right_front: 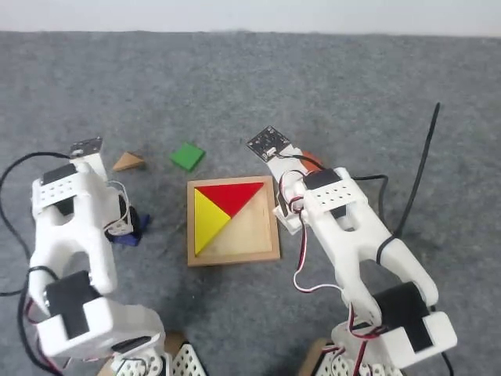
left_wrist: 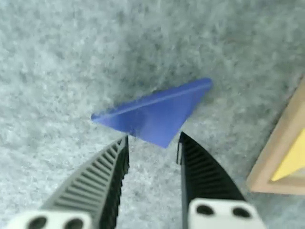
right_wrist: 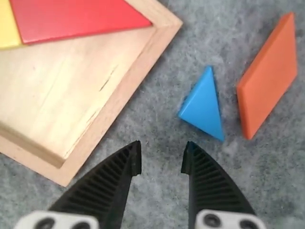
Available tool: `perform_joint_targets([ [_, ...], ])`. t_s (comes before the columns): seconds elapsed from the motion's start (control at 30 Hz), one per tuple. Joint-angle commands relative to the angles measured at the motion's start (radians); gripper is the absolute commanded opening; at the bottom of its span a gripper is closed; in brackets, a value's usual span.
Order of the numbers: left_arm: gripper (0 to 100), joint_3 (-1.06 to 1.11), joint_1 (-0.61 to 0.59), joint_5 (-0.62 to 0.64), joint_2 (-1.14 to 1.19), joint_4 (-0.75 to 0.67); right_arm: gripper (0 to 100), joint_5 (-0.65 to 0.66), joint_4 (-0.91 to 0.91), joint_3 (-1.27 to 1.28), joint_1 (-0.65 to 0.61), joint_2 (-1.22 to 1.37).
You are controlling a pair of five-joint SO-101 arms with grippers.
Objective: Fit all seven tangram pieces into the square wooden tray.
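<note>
- while the left gripper (left_wrist: 152, 137) hangs half open and empty over the grey carpet (left_wrist: 57, 57), the dark blue triangle (left_wrist: 155, 117) lies flat just ahead of its tips
- one corner of it pokes between the jaws, long edge runs across the fingers' line
- left arm is the nearer one; tray (left_wrist: 274, 157) close beside the piece
- right gripper (right_wrist: 162, 145) half open, holds nothing, sits by the tray's outer corner; light blue triangle (right_wrist: 204, 106) just ahead and a bit aside, orange parallelogram (right_wrist: 267, 88) beside that, not touching
- red triangle (right_front: 233, 196) and yellow triangle (right_front: 207, 221) sit in the tray
- no readable writing on pieces or tray
- guess: closing on that tapering corner may slip
</note>
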Motion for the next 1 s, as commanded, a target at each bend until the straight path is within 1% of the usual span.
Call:
perform_joint_targets([
  [0.0, 16, -0.035, -0.002, 0.031, -0.034, -0.078, 15.5, -0.005, -0.013, -0.008, -0.005, -0.061],
  [0.1, 16, -0.044, -0.002, 0.107, 0.035, -0.176, 15.5, -0.005, -0.013, -0.008, -0.005, -0.061],
  [0.17, 16, -0.045, -0.002, 0.144, 0.084, -0.203, 15.5, -0.005, -0.013, -0.008, -0.005, -0.061],
  [0.27, 15, -0.045, -0.005, 0.189, 0.12, -0.176, 15.5, -0.005, -0.013, -0.008, -0.005, -0.061],
  [0.33, 15, -0.047, -0.025, 0.218, 0.106, -0.12, 15.5, -0.005, -0.013, -0.008, -0.005, -0.061],
  [0.4, 15, -0.051, -0.086, 0.224, 0.044, -0.075, 15.5, -0.005, -0.013, -0.008, -0.005, -0.061],
  [0.5, 15, -0.036, -0.163, 0.23, -0.089, -0.044, 15.5, -0.005, -0.013, -0.008, -0.005, -0.061],
  [0.67, 15, 0.074, -0.209, 0.232, -0.31, -0.021, 15.5, -0.005, -0.013, -0.008, -0.005, -0.061],
  [0.77, 15, 0.177, -0.201, 0.215, -0.419, -0.02, 15.5, -0.005, -0.013, -0.008, -0.005, -0.061],
  [0.87, 15, 0.268, -0.147, 0.11, -0.499, -0.014, 15.5, -0.005, -0.013, -0.008, -0.005, -0.061],
  [0.97, 15, 0.305, -0.083, 0.012, -0.517, 0.052, 15.5, -0.005, -0.013, -0.008, -0.005, -0.061],
])
